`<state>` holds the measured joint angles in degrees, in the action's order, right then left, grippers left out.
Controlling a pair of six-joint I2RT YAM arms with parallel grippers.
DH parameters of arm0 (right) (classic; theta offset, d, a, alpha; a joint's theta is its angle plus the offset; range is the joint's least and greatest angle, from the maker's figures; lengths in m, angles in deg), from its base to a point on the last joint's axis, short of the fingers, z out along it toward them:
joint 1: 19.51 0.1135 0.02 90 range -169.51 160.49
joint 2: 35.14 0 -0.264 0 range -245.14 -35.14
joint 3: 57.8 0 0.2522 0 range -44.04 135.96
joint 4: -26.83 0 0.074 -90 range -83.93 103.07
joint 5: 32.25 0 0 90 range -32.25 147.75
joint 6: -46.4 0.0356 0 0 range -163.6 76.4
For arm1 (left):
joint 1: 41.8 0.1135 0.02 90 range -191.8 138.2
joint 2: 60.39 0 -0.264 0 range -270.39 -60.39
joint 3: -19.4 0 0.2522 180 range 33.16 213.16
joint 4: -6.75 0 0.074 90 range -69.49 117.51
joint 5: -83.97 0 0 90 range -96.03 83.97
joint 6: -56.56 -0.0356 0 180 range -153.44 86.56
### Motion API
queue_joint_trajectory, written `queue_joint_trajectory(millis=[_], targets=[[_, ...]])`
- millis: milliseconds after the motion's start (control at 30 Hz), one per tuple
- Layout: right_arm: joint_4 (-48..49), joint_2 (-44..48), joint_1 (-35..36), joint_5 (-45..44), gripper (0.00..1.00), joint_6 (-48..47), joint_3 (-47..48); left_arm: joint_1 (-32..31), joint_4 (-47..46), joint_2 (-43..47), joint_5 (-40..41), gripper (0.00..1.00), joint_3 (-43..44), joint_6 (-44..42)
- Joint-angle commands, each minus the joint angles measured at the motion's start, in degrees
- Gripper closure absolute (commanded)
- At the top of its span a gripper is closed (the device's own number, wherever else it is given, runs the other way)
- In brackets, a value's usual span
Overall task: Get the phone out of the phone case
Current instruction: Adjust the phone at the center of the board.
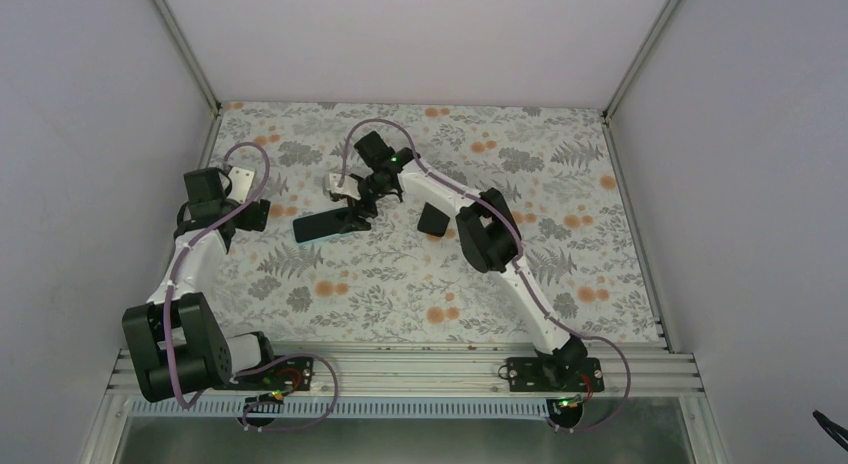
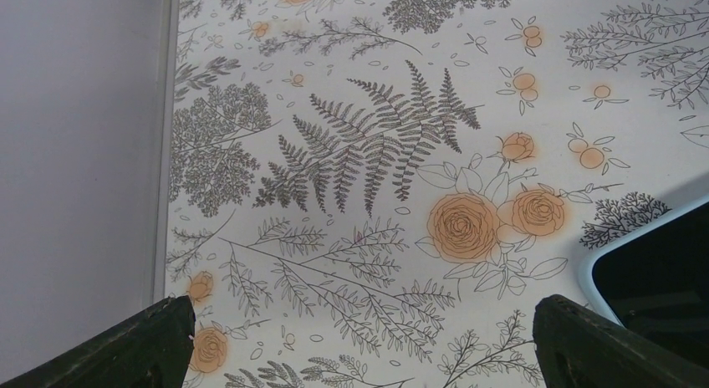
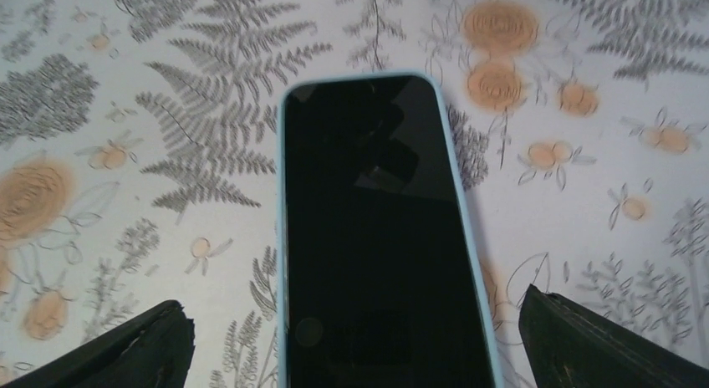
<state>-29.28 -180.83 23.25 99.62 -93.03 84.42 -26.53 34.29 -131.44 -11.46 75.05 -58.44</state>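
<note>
My right tool (image 3: 355,344) hangs wide over the phone (image 3: 376,237), which lies screen-up in its pale blue case (image 3: 280,237) on the tabletop (image 3: 167,112); my left tool (image 2: 364,342), also wide, hovers near one end. Closing across the rims could clamp phone and case together, or skid both away

I had the right gripper (image 1: 357,208) hanging over one end of the phone (image 1: 320,228), which lay flat on the floral table (image 1: 400,284); the left gripper (image 1: 253,216) sat near its other end, apart.
</note>
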Motion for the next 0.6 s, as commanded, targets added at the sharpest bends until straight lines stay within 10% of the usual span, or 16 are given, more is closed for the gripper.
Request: queue_joint_trajectory(millis=[0,567], targets=[[-1.2,-3.3,-1.3,2.6,0.0,1.6,2.8,0.4,-1.6,-1.1,-0.6,0.0,-0.5,-0.1],[-3.2,-7.7,-1.5,-1.0,0.0,-1.8,4.6,0.4,-2.2,-2.5,-1.5,0.0,-0.8,0.6]])
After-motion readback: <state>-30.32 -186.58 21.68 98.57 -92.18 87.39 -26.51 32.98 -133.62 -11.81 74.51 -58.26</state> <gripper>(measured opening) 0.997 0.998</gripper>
